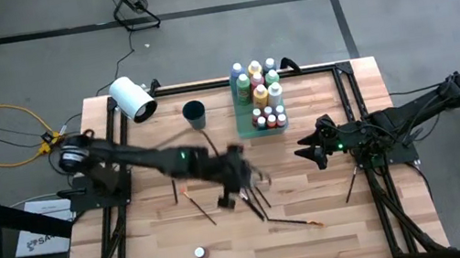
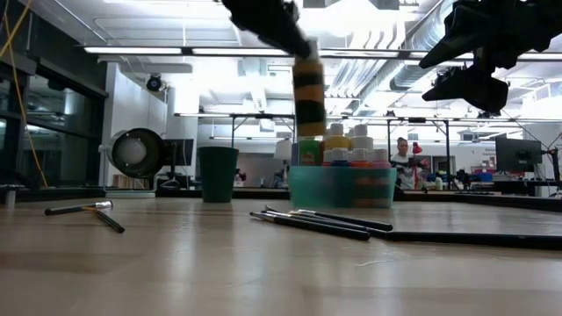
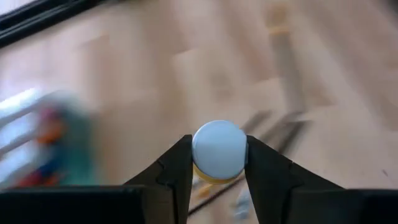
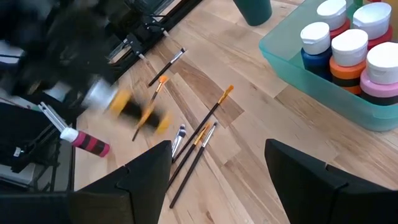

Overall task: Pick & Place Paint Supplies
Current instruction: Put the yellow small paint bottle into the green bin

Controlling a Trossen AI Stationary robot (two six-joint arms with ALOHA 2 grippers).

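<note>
Above mid-table, left hand pinches yellow paint bottle by its cap, carried aloft. Risk: fast swing slips it. Right hand gapes empty beside green tray.

The table is smooth, pale wood planks, the tray is see-through green plastic, the bottle has a smooth white plastic cap, and the brushes have thin dark shiny handles.
</note>
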